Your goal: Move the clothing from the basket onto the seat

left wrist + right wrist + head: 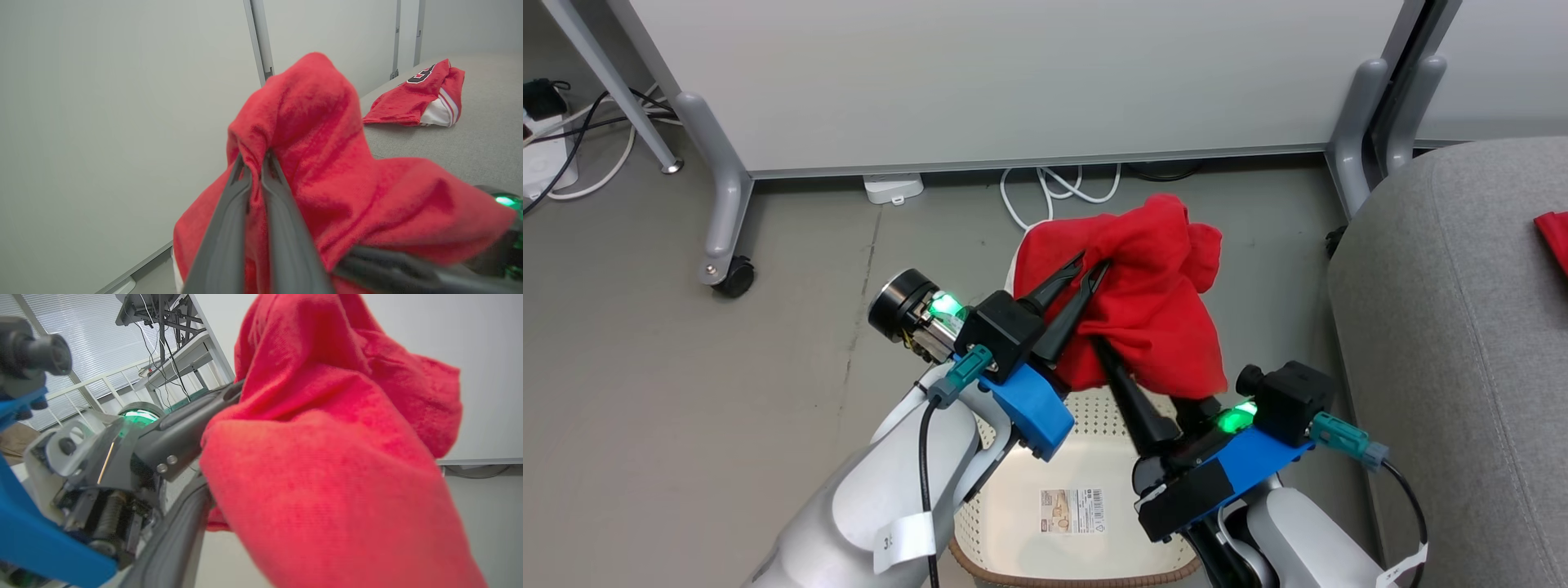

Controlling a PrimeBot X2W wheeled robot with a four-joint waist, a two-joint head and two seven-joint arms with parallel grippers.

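Above the basket [1013, 498], left gripper [1094, 261] pinches the red garment [1152, 302]. Cloth drapes over right gripper [1135, 400]; spread, not clamped.

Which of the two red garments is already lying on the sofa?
The jersey with black lettering and white trim. The plain red garment hangs over the basket, pinched in the left fingers.
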